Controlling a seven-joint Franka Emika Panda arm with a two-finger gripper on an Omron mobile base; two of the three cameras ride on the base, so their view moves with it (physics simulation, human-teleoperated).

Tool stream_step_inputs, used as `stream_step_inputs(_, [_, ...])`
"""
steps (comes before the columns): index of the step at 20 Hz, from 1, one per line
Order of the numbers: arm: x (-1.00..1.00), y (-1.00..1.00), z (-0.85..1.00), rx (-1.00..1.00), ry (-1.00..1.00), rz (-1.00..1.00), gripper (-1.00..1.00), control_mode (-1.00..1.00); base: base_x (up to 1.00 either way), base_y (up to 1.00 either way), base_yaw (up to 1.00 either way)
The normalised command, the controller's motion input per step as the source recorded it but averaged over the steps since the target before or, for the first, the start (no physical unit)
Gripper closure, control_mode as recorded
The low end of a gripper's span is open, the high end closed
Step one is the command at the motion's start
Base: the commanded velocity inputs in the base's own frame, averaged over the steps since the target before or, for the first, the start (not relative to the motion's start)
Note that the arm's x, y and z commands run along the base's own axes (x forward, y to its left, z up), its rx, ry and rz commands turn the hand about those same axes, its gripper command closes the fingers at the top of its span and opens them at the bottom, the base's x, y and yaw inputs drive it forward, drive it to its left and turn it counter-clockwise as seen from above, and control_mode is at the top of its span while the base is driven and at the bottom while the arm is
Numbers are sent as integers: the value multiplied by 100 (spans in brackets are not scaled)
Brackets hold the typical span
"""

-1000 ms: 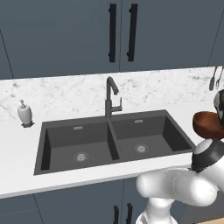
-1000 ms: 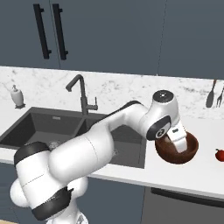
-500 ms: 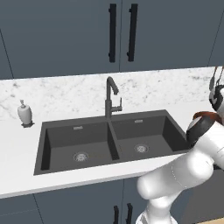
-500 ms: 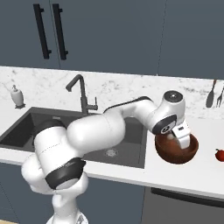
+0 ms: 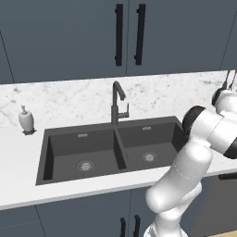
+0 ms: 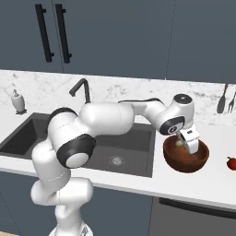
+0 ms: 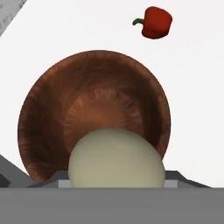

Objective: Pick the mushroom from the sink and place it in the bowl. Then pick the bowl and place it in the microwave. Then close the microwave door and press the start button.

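white marble counter (image 5: 69, 104) runs behind the dark double sink (image 5: 115, 148) in left base view. right base view: gripper (image 6: 183, 145) sits over the bowl (image 6: 186, 159), right of the sink, mushroom (image 6: 179, 143) between partly spread fingers. hand view: mushroom (image 7: 116, 159) held above the bowl (image 7: 94, 116); red pepper (image 7: 154, 22) lies beyond.

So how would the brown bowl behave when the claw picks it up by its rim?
The bowl looks rigid and wood-like, so it probably will not flex. Its rounded underside suggests it may rock if nudged. The mushroom above it looks round and may roll inside once the bowl tilts.
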Motion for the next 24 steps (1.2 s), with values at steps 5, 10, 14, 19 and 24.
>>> stream_step_inputs(5, [24,-13,-23,7,6,0,100,-100,0,0,0])
stream_step_inputs(10, [27,-17,-25,8,9,1,100,-100,0,0,0])
stream_step_inputs(14, [31,-9,-34,5,10,2,100,-100,0,0,0])
stream_step_inputs(19, [26,0,-34,2,11,3,100,-100,0,0,0])
stream_step_inputs(24, [23,0,-44,0,12,2,100,-100,0,0,0])
